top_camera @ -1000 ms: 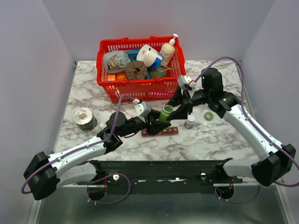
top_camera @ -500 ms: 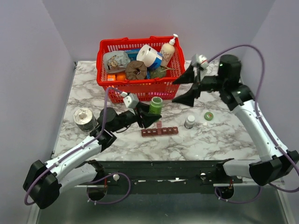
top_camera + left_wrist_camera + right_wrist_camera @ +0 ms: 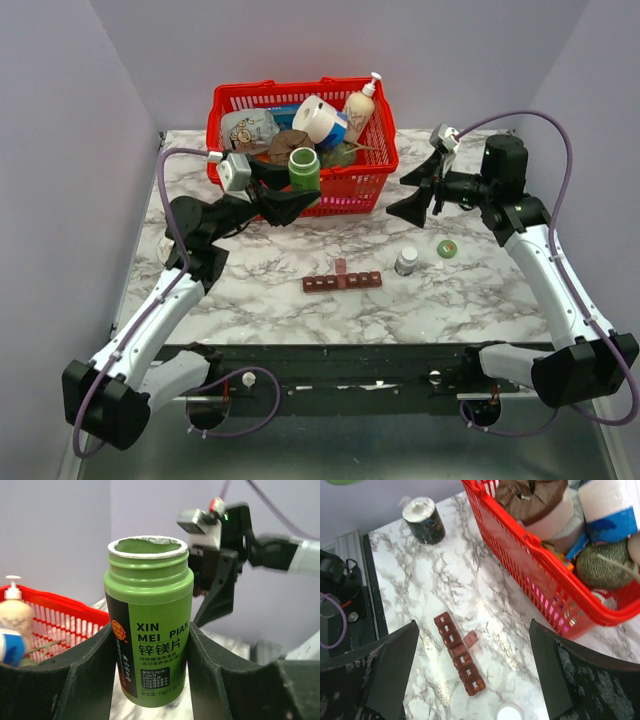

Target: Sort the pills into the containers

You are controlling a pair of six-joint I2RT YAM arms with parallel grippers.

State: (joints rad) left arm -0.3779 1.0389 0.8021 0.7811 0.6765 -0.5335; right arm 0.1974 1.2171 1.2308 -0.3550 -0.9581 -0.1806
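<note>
Now the containers [image 3: 343,282] lie at mid-frame on the worktop [image 3: 450,300], one lid apparently open. Higher up, the left fingers [image 3: 75,680] have lifted the uncapped green bottle [image 3: 304,168] off it, clamped. The right fingers [image 3: 390,665], spread wide and empty, have backed away, so pouring likely comes next.

My left arm reaches up and forward off the table, my left gripper [image 3: 290,190] clamped on either side of an upright green bottle [image 3: 150,615], while my right arm is bent high, my right gripper [image 3: 408,192] pointing leftward, fingers spread wide.
</note>
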